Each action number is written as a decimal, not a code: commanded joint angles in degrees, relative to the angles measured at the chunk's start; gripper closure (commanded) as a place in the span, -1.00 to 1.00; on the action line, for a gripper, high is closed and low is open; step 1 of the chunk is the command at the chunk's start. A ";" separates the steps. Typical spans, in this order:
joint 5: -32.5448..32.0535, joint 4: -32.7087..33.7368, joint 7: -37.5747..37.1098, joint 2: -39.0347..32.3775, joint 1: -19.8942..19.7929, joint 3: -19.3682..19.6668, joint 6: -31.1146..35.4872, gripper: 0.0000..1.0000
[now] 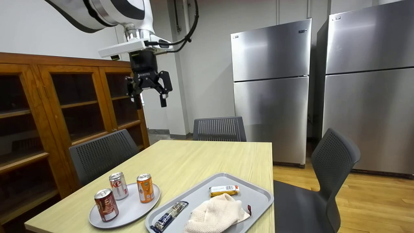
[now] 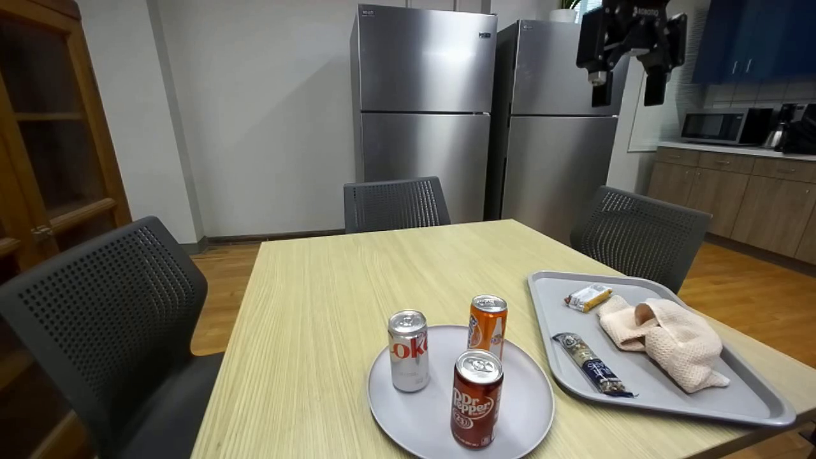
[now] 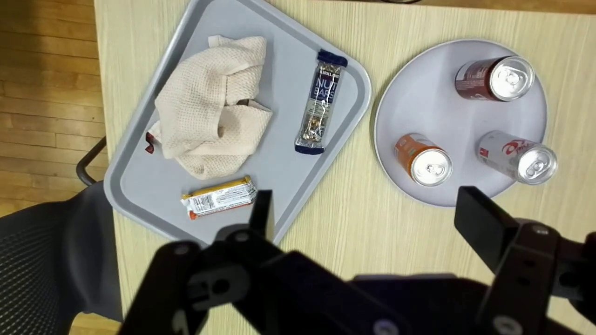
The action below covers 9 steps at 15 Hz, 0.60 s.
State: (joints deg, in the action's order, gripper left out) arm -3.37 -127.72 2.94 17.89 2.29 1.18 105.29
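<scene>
- The gripper (image 1: 151,103) hangs high above the table (image 1: 207,155), fingers (image 1: 163,101) spread wide, gripping and touching nothing.
- On the round plate (image 3: 433,97), as the wrist view has it: Dr Pepper can (image 3: 493,79) at one o'clock, silver can (image 3: 517,156) at four, orange can (image 3: 423,160) past seven (all three upright).
- On the gray tray (image 3: 281,170), same view: nut bar (image 3: 320,100) past two o'clock, yellow-wrapped bar (image 3: 221,197) at six, crumpled cloth (image 3: 198,102) at ten.

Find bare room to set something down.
Widest: tabletop between round plate, gray tray and far chair. Smaller: tray surface between Kirkland nut bar, waffle-weave cloth and yellow-wrapped bar. Crowded: plate, holding Dr Pepper can, Coke can, orange can.
</scene>
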 commanded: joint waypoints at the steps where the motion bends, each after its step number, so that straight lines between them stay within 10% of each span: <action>1: 1.76 -1.58 -0.58 -2.11 -1.16 0.60 5.25 -1.00; 9: 1.20 -3.74 -3.65 -7.45 -2.45 1.04 12.59 -1.00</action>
State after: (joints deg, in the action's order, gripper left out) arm -1.93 -130.73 2.03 11.67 1.11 2.86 115.30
